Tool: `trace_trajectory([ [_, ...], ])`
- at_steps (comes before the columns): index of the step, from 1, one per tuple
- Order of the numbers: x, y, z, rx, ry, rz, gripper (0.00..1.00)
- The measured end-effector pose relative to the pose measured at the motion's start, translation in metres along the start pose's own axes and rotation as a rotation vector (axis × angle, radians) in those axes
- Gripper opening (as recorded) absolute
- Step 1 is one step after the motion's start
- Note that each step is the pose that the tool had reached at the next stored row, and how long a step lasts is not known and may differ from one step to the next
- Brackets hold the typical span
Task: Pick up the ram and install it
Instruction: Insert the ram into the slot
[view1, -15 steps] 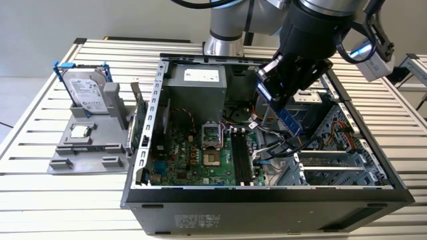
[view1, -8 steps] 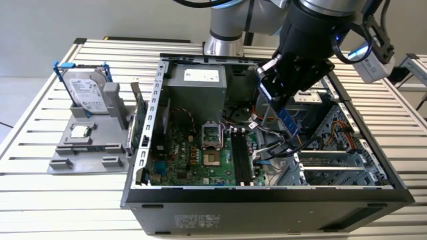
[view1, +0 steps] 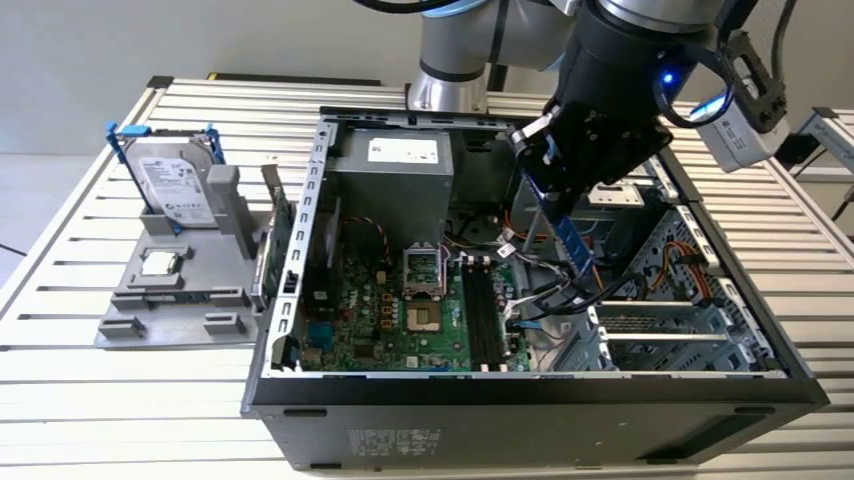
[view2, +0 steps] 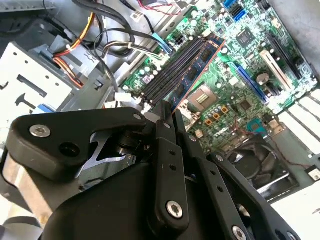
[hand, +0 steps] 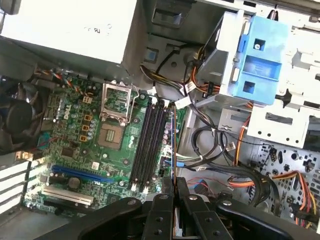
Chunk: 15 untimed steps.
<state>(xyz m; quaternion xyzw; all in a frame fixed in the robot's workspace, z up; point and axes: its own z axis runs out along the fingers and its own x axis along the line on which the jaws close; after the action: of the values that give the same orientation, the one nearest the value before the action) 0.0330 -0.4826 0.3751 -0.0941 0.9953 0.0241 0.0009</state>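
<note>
My gripper hangs inside the open computer case, shut on the ram, a narrow blue stick that points down from the fingers. In both wrist views the ram runs out from my gripper, raised above the motherboard and roughly parallel to the black memory slots. In the exterior view the stick hangs above and to the right of the slots, apart from them.
Loose cables lie just beside the slots, under the stick. A blue drive bracket and metal cage stand close by. On the exterior view's left, a grey fixture carries a hard drive and a green card.
</note>
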Motion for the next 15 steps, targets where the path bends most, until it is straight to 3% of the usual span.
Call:
trace_trajectory([
  [15,0.0000,0.0000,0.0004,0.0009,-0.0071,0.149,0.00],
])
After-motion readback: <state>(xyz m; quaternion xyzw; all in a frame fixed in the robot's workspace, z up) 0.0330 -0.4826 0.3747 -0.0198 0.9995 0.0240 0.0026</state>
